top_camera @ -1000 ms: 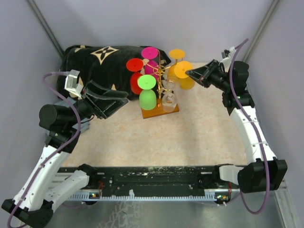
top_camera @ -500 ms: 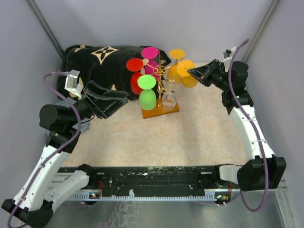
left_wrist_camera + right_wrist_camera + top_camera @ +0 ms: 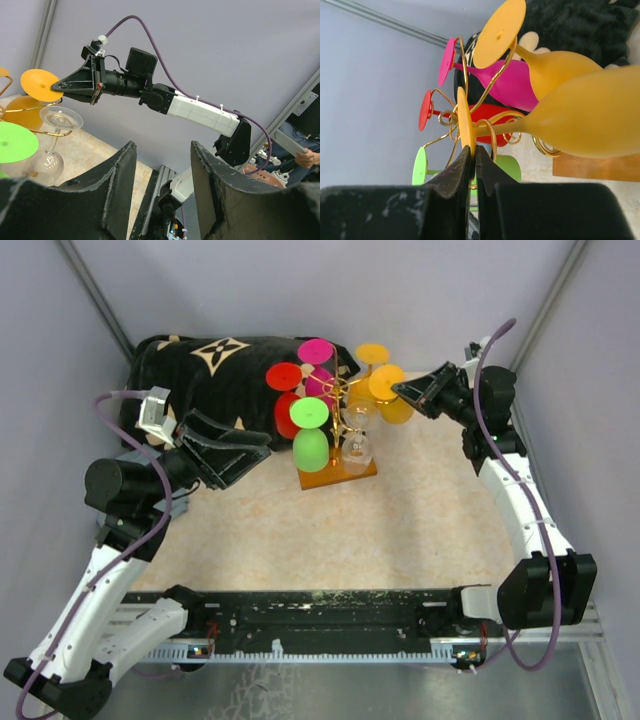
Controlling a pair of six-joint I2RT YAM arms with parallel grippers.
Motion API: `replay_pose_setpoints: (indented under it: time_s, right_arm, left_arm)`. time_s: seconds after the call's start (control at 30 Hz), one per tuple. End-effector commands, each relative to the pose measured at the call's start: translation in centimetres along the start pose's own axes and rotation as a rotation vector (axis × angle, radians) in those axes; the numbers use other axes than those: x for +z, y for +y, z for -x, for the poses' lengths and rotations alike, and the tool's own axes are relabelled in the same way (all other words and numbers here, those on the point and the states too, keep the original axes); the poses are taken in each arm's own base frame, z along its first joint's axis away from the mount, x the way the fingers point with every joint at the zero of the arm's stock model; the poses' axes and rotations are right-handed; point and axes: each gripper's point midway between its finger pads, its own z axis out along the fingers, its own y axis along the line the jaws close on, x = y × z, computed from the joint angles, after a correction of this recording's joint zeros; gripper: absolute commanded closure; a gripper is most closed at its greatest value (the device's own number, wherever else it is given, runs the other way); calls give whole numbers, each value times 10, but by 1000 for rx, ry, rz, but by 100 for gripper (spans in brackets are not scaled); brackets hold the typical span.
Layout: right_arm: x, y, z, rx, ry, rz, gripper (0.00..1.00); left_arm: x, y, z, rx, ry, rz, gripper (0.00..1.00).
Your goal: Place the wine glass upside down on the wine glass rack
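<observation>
Orange wine glass point(image 3: 383, 382) is seen hung upside down on the wine glass rack point(image 3: 335, 478), its foot rim pinched by the right gripper point(image 3: 472, 150). The left gripper point(image 3: 162, 150) is held spread and empty. Seating looks done, so release and a clean retreat are called for next.

We list rack point(image 3: 330, 478): gold wire, orange-brown base | red glass point(image 3: 284, 377) | pink glass point(image 3: 316, 351) | green glass point(image 3: 310, 412) | orange glass point(image 3: 382, 380) | another orange glass point(image 3: 373, 353) | clear glass point(image 3: 357, 450) | blanket point(image 3: 200, 375): black, tan flower motifs | table point(image 3: 400, 520): speckled beige.
</observation>
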Motion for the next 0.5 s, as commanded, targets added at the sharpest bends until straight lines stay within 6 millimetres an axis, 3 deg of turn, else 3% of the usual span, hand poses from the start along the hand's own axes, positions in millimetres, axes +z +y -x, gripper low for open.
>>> replay_pose_setpoints:
  time_s: [0.0,0.1,0.47]
  right_arm:
    - [-1,13,17,-80,-56,34,89]
    - [-4,12,20,-97,-73,16,78]
    - [-9,16,27,-151,-94,-10,60]
  left_arm:
    - [1,3,0,15,-4,1,47]
    - [2,3,0,14,-1,-2,47]
    - [1,3,-2,14,4,-7,46]
